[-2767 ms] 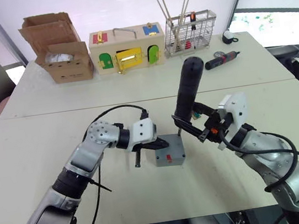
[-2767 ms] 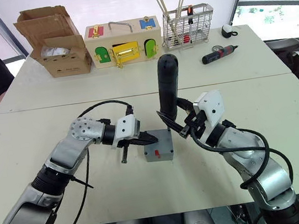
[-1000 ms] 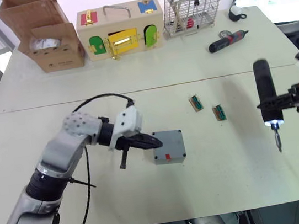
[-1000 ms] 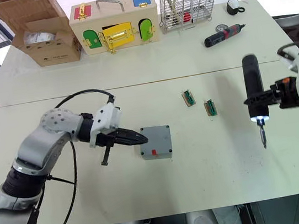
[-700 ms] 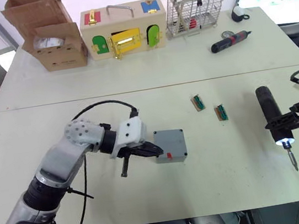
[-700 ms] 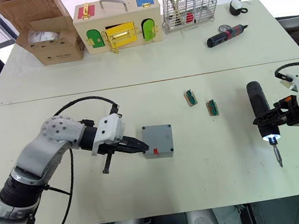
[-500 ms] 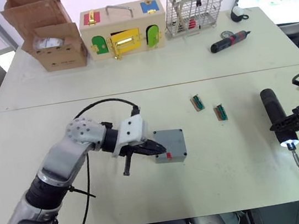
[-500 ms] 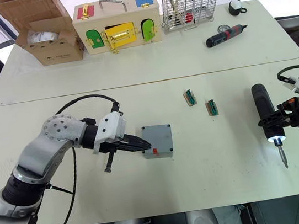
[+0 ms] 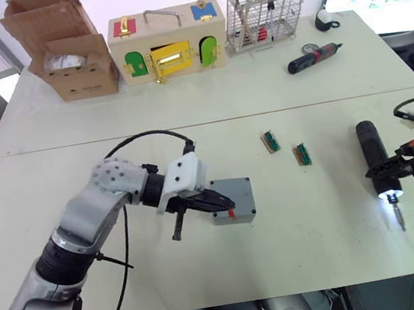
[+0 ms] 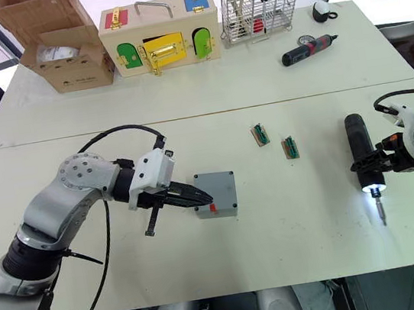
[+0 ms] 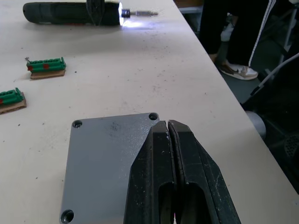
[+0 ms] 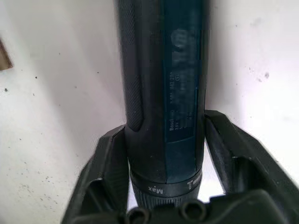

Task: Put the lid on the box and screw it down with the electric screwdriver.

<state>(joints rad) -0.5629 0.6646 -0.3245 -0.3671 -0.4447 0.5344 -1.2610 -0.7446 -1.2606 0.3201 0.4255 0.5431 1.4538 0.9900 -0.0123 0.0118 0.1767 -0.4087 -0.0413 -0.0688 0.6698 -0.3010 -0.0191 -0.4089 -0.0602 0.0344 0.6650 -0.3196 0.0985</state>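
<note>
Lid (image 11: pixel 107 158) smooth grey square under pinched-together left hand (image 11: pixel 168 135), right hand (image 12: pixel 166 154) clamping cylindrical electric screwdriver (image 12: pixel 163 84).

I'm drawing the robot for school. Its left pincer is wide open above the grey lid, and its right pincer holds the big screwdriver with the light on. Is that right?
Not quite. The left pincer is shut, not wide open: the left wrist view shows its two black fingers pressed together over the grey lid. The rest is right: the right pincer holds the electric screwdriver, whose tip is lit.

Matt grey plastic lid (image 11: pixel 105 163)
</note>
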